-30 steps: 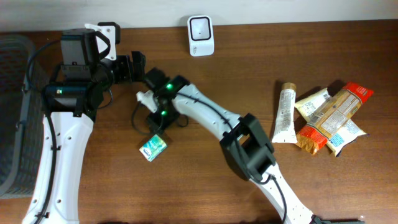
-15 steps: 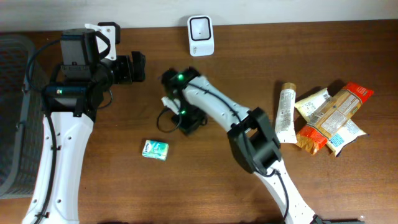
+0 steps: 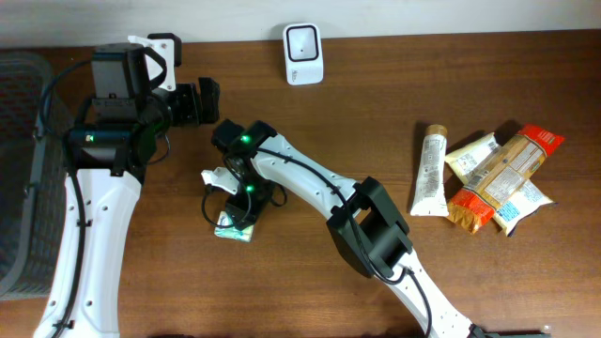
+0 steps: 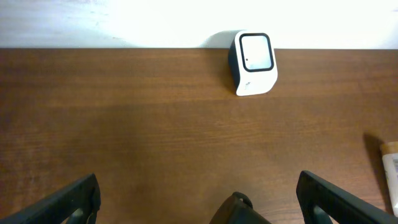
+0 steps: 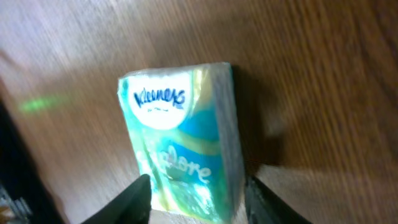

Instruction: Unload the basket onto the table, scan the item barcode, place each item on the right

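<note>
A teal and white Kleenex tissue pack (image 3: 231,230) (image 5: 180,143) lies flat on the wooden table. My right gripper (image 3: 238,212) (image 5: 198,202) hangs right over it, open, with one finger on each side of the pack's near end; a thin dark gap shows at the right finger. The white barcode scanner (image 3: 303,53) (image 4: 254,62) stands at the table's far edge. My left gripper (image 3: 205,101) (image 4: 208,205) is wide open and holds nothing; it points toward the scanner. No barcode shows on the pack's upper face.
A dark mesh basket (image 3: 19,169) stands at the left edge. At the right lie a white tube (image 3: 431,171) (image 4: 390,163) and a heap of snack bars (image 3: 502,174). A thin black cable (image 3: 208,192) loops beside the pack.
My right gripper swung back down and left from the table's middle and now straddles the tissue pack. The pack has stayed where it lay half a second ago. The left arm is still.
</note>
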`<move>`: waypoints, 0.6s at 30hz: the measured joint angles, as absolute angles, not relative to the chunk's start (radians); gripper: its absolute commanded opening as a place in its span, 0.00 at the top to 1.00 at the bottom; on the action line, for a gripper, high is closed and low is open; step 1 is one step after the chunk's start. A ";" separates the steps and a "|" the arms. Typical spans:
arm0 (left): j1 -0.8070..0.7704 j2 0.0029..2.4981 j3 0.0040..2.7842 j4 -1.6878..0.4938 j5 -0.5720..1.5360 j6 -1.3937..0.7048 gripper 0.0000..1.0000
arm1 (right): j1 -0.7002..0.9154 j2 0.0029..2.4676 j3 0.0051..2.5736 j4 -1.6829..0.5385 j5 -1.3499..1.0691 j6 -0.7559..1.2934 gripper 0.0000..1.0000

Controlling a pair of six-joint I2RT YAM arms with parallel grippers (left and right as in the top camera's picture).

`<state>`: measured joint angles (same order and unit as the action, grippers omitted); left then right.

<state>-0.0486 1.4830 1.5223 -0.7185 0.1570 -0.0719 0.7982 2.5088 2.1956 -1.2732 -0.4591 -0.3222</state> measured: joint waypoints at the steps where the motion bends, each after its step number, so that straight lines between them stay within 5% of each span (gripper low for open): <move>1: -0.049 1.483 1.522 -0.719 0.157 -0.072 0.01 | 0.795 2.509 2.196 -1.273 -0.452 -0.325 0.65; 11: -0.049 1.483 1.522 -0.719 0.157 -0.072 0.01 | 0.794 2.509 2.196 -1.268 -0.450 -0.324 0.71; 13: -0.049 1.483 1.522 -0.719 0.157 -0.072 0.01 | 0.794 2.509 2.196 -1.258 -0.453 -0.325 0.87; 18: -0.049 1.483 1.522 -0.719 0.157 -0.072 0.01 | 0.794 2.509 2.187 -1.255 -0.464 -0.309 0.96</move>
<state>-0.0486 1.4830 1.5223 -0.7189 0.1566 -0.0719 0.7944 2.5088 2.1868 -1.2552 -0.4637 -0.3092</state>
